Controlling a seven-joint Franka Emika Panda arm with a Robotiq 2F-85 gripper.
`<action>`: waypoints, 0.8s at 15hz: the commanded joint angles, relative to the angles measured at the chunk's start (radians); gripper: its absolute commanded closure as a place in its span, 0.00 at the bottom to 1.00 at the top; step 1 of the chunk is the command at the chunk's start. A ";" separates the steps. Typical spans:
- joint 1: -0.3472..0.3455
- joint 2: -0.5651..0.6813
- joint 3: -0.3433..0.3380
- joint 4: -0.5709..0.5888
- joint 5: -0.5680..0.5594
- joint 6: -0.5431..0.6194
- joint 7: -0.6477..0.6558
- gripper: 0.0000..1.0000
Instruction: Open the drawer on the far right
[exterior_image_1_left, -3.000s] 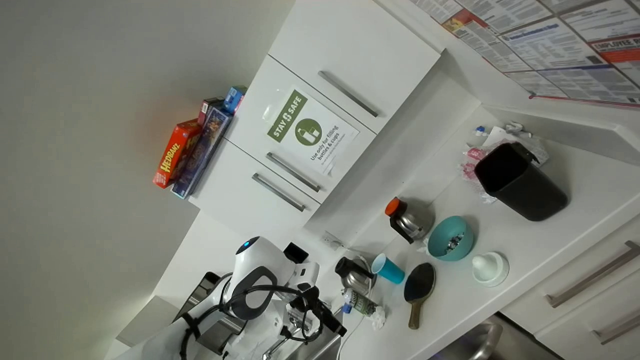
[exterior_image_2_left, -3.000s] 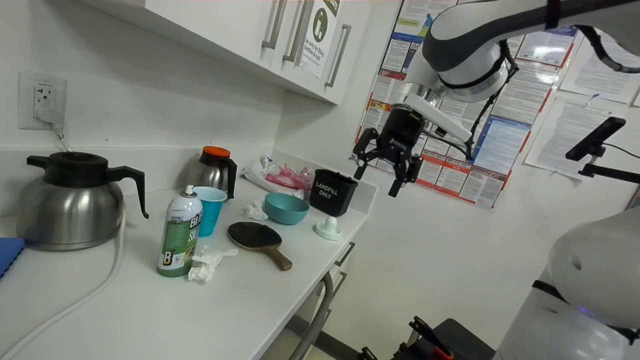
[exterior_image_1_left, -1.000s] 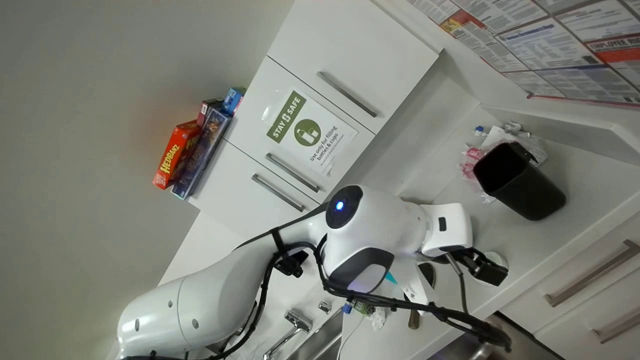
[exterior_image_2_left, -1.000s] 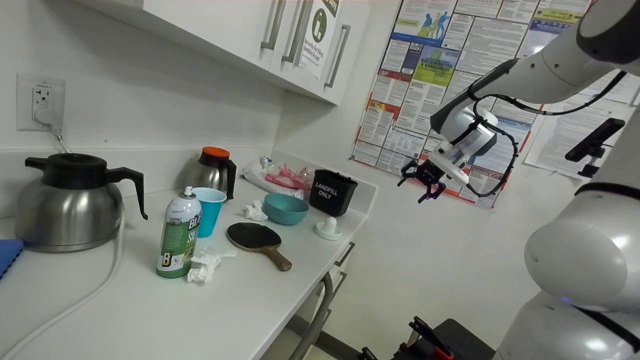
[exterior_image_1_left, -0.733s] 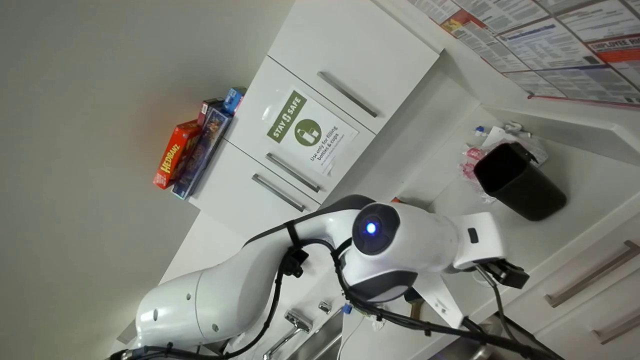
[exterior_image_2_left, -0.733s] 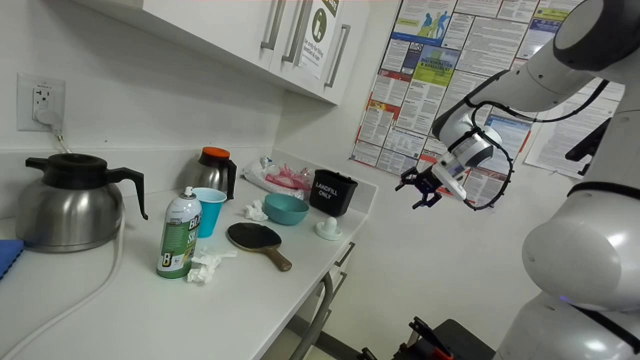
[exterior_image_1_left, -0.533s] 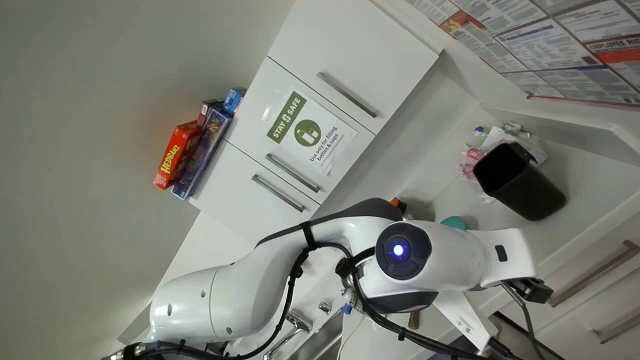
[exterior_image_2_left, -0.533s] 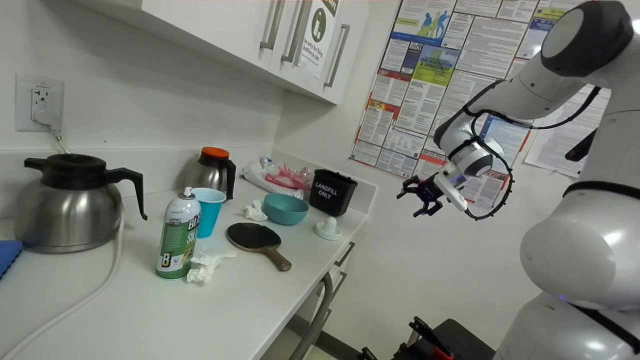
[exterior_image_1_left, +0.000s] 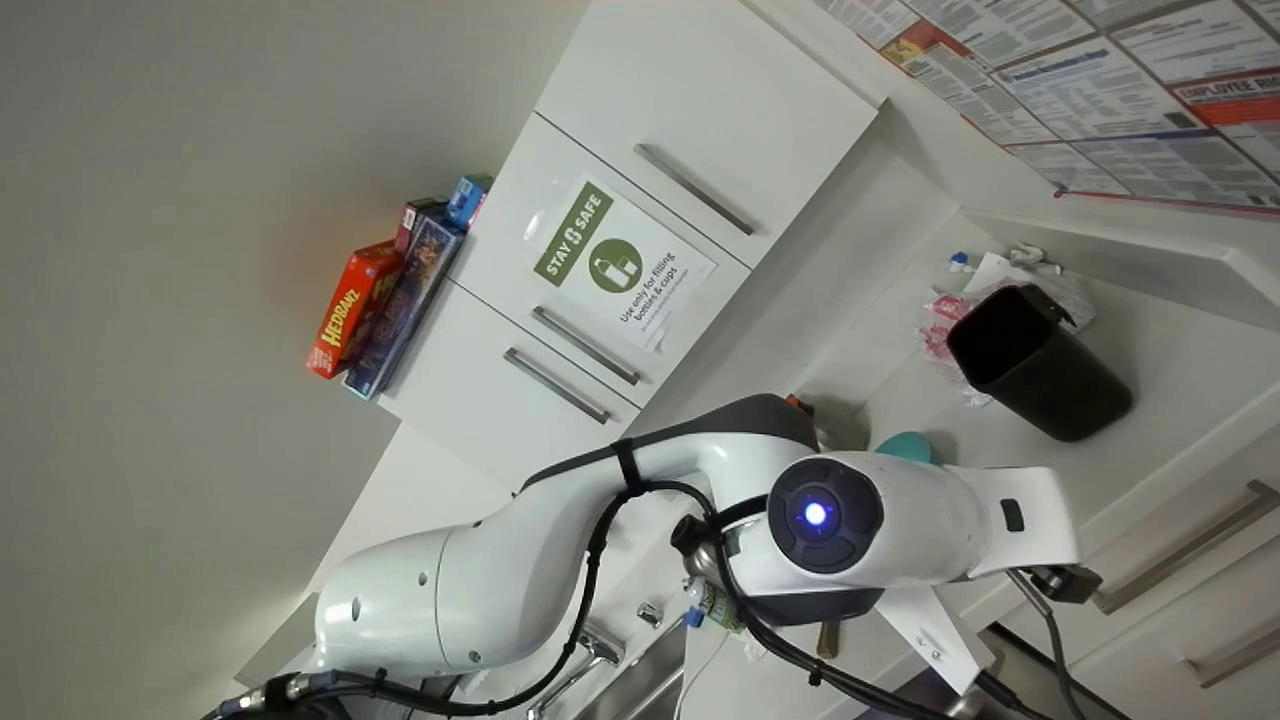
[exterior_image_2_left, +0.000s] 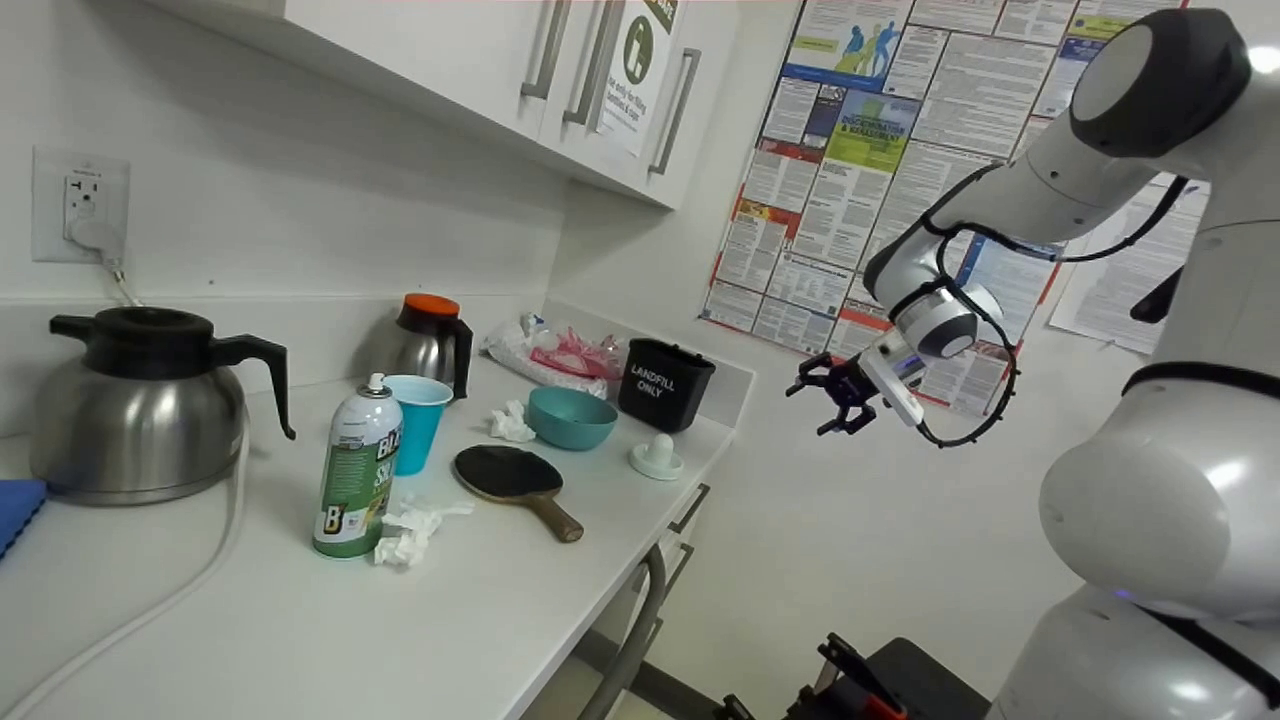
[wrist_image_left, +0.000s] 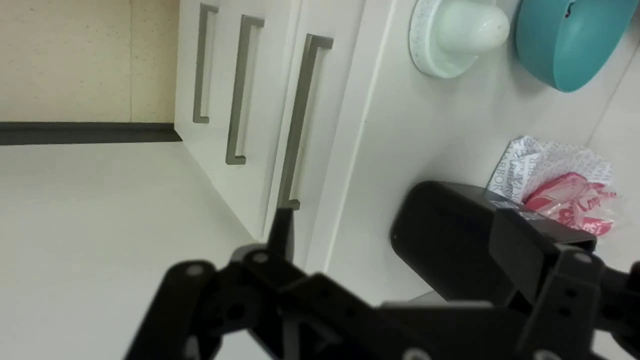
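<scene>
White drawer fronts with slim silver bar handles are stacked under the counter's end. The top drawer has its handle in full view in the wrist view; it also shows in an exterior view. The drawers look shut, and no brown inside shows. My gripper is open and empty in the air, out past the counter's front edge and apart from the handles. In the wrist view the fingers are wide apart, and one fingertip overlaps the near end of the top handle.
A black bin stands on the counter by a plastic bag. A teal bowl and a pale green juicer-like piece sit near the edge. A paddle and spray can lie farther along. The poster wall bounds the end.
Over three seconds my arm has swung across the counter toward the drawer end, and the gripper has tilted. In the last half second it moved only slightly. The gripper stayed open; the drawers look unchanged.
</scene>
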 joint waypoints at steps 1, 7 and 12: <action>-0.038 0.111 0.031 0.070 0.185 -0.050 -0.056 0.00; -0.115 0.327 0.040 0.169 0.410 -0.229 -0.254 0.00; -0.185 0.479 0.039 0.227 0.458 -0.409 -0.420 0.00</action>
